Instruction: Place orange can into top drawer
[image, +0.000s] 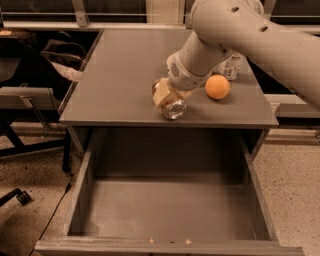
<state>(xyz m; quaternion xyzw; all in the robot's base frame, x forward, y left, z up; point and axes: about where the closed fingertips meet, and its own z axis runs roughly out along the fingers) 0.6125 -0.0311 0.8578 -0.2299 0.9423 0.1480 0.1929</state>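
The orange can (172, 106) lies on its side on the desk top near the front edge, its shiny silver end facing me. My gripper (166, 96) is at the can, with cream-coloured fingers (161, 92) around its body. The arm reaches in from the upper right. The top drawer (167, 210) is pulled fully open below the desk's front edge, and its flat grey bottom holds nothing.
A round orange fruit (217, 86) sits on the desk top (115, 75) right of the gripper. A clear plastic bottle (231, 65) stands behind it, partly hidden by the arm. A black chair (30, 65) and its wheeled base (22, 196) stand to the left.
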